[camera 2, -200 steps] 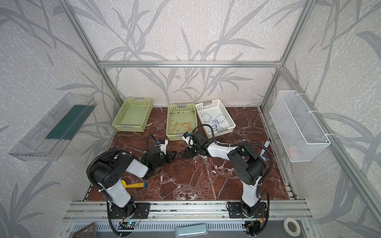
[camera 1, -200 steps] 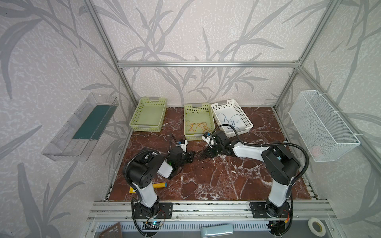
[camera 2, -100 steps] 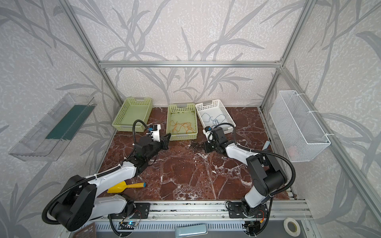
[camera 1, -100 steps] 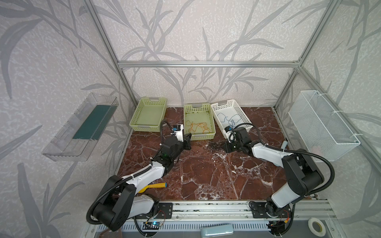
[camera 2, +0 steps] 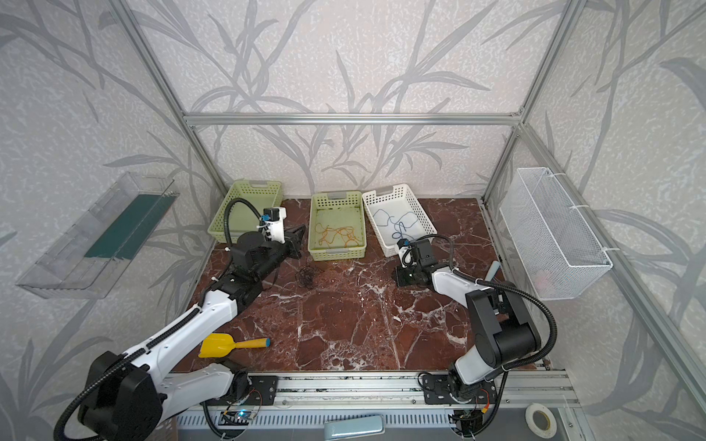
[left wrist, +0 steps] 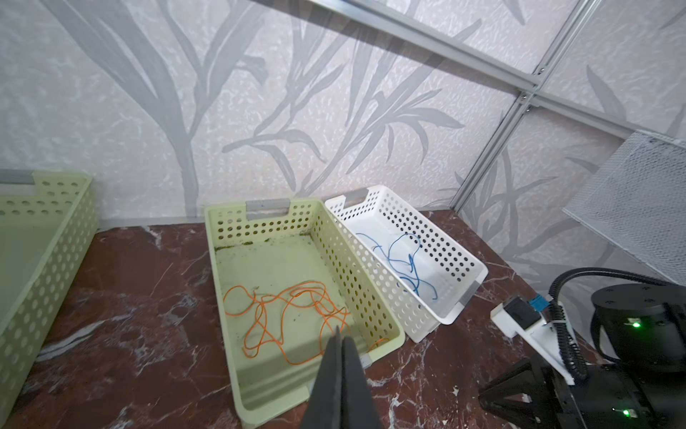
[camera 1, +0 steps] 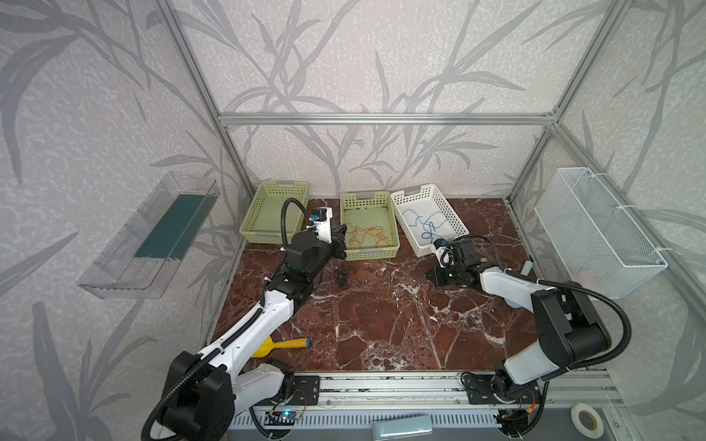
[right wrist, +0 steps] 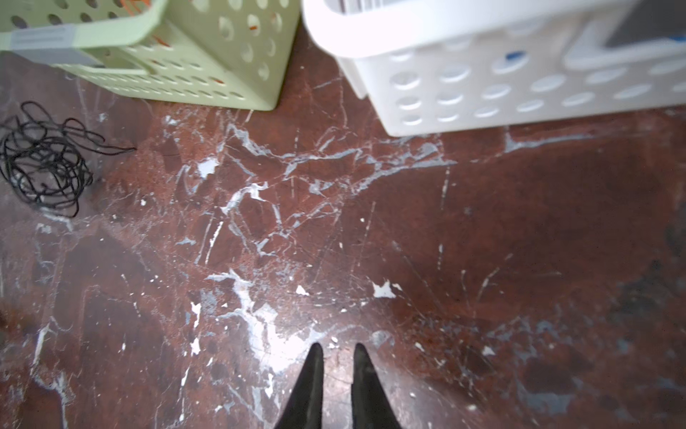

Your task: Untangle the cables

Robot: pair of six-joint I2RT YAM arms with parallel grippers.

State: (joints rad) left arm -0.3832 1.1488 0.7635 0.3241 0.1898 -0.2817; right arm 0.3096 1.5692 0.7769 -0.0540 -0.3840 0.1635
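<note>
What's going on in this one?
Two robot arms seem to be sorting cables by colour. The orange cables lie in the middle green basket, the blue cables in the white basket, and a dark tangle sits on the table just in front of the green one. The left gripper is shut, hovering at that basket's front edge; whether it pinches a strand is unclear. The right gripper hangs low over the table before the white basket, slightly open, holding nothing.

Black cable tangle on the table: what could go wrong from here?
The black cable tangle is densely knotted; pulling one strand may tighten it rather than free it. The left gripper, shut, is close to the middle green basket and could snag the orange cables or nudge the basket.
</note>
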